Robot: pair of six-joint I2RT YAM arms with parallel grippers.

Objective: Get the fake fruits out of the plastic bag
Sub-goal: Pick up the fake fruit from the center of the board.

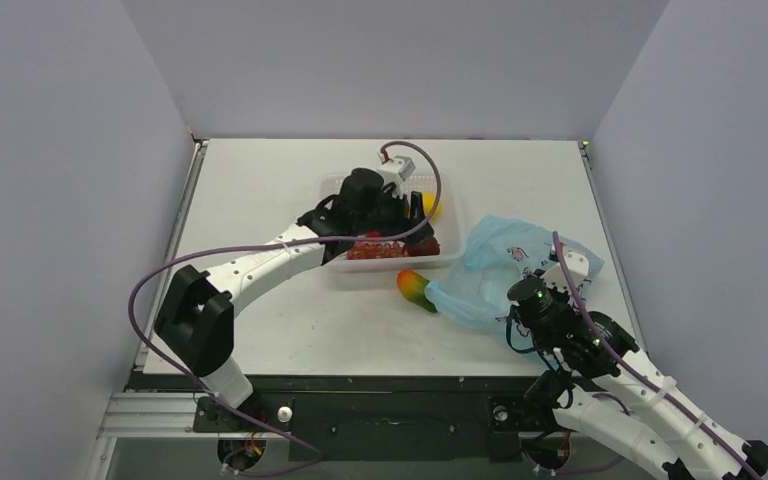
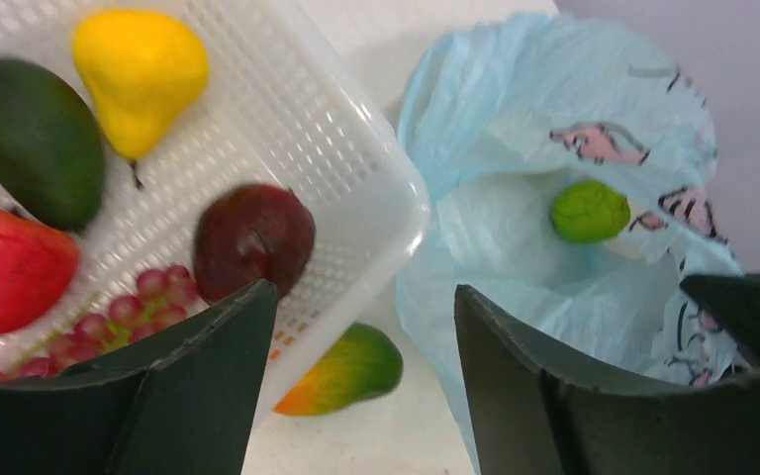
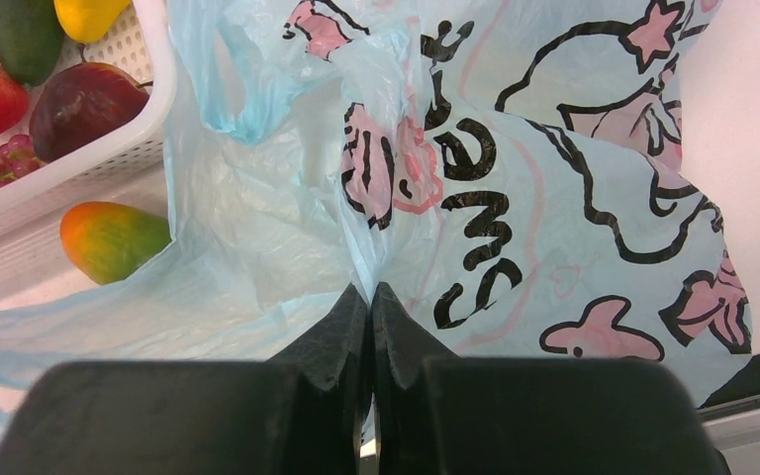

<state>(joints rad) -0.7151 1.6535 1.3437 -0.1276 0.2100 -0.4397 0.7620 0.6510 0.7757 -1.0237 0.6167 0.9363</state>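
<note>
The light blue plastic bag point(image 1: 505, 262) lies at the right of the table, its mouth open toward the basket. A green lime point(image 2: 590, 211) lies inside the bag point(image 2: 515, 119). The orange-green mango point(image 1: 415, 290) lies on the table between bag and basket; it also shows in the left wrist view point(image 2: 346, 368) and the right wrist view point(image 3: 114, 240). The dark purple round fruit point(image 2: 253, 237) sits in the basket. My left gripper point(image 2: 363, 292) is open and empty, above the basket's right edge point(image 1: 410, 232). My right gripper point(image 3: 371, 297) is shut on a fold of the bag point(image 3: 515, 198). No banana shows.
The white perforated basket point(image 2: 356, 148) stands mid-table and holds a yellow pear point(image 2: 141, 69), a dark green avocado point(image 2: 35, 139), a red strawberry-like fruit point(image 2: 10, 267) and a grape bunch point(image 2: 109, 327). Grey walls close in the table on three sides.
</note>
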